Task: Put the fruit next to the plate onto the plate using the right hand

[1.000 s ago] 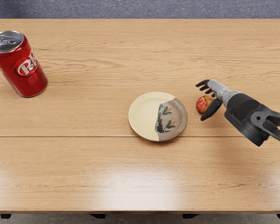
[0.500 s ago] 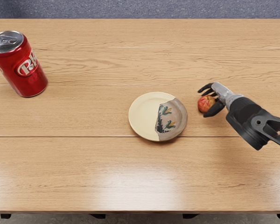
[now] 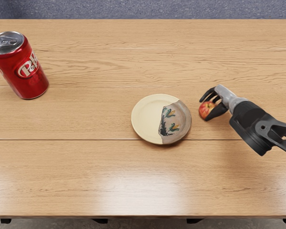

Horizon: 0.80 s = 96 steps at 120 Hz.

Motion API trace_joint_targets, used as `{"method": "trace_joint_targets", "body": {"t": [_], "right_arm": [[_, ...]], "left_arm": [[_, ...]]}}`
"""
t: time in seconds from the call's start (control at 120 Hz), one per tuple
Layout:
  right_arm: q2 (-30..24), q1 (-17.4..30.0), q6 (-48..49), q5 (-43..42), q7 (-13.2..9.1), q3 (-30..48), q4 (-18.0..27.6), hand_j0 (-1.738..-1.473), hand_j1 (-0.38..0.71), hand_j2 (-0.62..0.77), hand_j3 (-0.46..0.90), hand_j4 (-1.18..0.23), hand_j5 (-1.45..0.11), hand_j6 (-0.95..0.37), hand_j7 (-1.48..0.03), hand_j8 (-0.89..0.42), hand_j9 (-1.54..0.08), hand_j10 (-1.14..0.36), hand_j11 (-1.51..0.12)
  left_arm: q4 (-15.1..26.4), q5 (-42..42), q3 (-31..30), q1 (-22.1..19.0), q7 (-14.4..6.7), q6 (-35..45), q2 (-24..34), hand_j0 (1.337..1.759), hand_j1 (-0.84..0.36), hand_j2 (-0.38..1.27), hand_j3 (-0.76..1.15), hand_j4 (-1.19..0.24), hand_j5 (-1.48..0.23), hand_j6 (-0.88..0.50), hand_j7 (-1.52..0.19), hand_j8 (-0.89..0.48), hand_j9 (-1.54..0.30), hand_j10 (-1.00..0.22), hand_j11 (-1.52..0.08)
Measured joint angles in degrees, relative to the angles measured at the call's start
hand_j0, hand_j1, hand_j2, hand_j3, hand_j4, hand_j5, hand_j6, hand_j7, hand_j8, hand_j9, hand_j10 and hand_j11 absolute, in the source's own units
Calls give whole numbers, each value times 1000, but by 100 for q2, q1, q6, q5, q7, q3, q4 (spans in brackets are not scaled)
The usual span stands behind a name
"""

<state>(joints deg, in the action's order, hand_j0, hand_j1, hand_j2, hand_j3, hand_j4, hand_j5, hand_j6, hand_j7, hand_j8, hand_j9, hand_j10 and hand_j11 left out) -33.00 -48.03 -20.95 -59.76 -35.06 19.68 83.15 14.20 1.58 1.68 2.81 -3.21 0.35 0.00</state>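
Red fruit [image 3: 205,110], apparently gripped by right hand [image 3: 218,99]

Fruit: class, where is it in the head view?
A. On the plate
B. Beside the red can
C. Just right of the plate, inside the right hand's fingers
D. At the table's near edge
C: the fruit is off the plate, just to its right, with the right hand curled round it.
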Motion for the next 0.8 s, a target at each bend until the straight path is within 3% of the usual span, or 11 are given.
{"method": "trace_joint_targets", "body": {"t": [0.158,0.417,0.8], "right_arm": [[-51,-9,25,52,2,194,158,-1657,293,435,1,-678,-922,-506,-899,-421,-927,-570,-923],[-9,-13,305,71,0,779,319,-1658,316,453,1,-677,-974,-481,-921,-382,-960,-539,-954],[957,-34,606,94,4,840,418,-1658,348,520,1,-689,-1021,-469,-949,-363,-996,-516,-982]], "left_arm": [[2,0,0,0,0,0,0,1658,349,0,0,0,0,0,0,0,0,0,0],[1,0,-1,0,-2,0,0,1658,349,0,0,0,0,0,0,0,0,0,0],[0,-1,-1,1,0,0,0,1658,349,0,0,0,0,0,0,0,0,0,0]]}}
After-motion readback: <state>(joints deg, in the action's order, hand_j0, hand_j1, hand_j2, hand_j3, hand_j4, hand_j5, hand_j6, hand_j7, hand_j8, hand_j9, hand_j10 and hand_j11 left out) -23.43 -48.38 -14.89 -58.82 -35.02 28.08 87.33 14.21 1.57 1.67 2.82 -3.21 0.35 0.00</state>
